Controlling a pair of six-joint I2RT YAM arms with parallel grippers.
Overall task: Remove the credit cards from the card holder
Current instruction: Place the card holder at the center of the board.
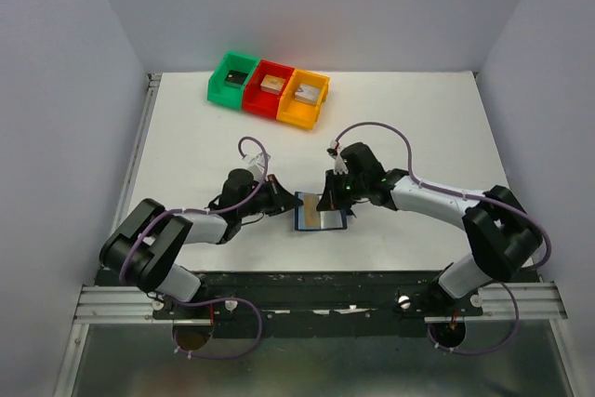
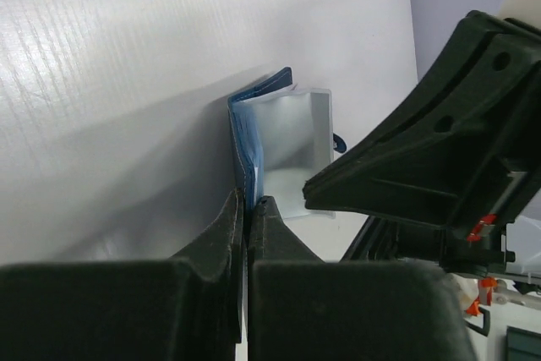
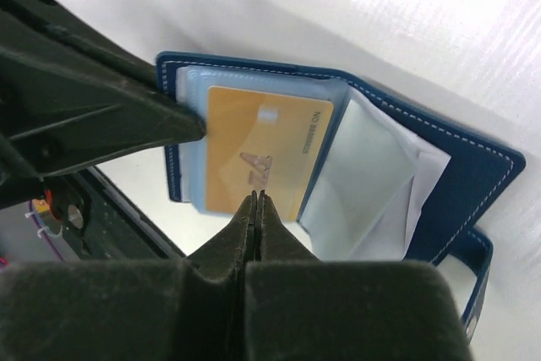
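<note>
Card holder (image 1: pixel 321 214) is lying flopped open on the white tabletop (image 1: pixel 418 118), pretty much dead centre between the two arms and near their end of it.

Coming in from the left, the left claw (image 2: pixel 247 207) is clenched tight on the edge of the holder, with the navy cover and the lighter blue pockets pinched between its tips. From its own camera that flap stands up off the surface a bit.

Next along, in the right wrist view, the tan-gold card (image 3: pixel 262 145) sits in the pocket on the side the left claw grips, most of its face showing. The right claw (image 3: pixel 256 200) is squeezed shut right over the near edge of that card, tips together with nothing between them.

Further right in that view there's a clear sleeve (image 3: pixel 363 175) with something pale white behind it; can't tell if that's a card. Past it the snap tab (image 3: pixel 478 268) pokes out at the corner.

Way at the back, well apart from all this, three bins sit touching in a row: green bin (image 1: pixel 221 90), red bin (image 1: pixel 260 104), orange bin (image 1: pixel 297 118), each with a small block inside.
</note>
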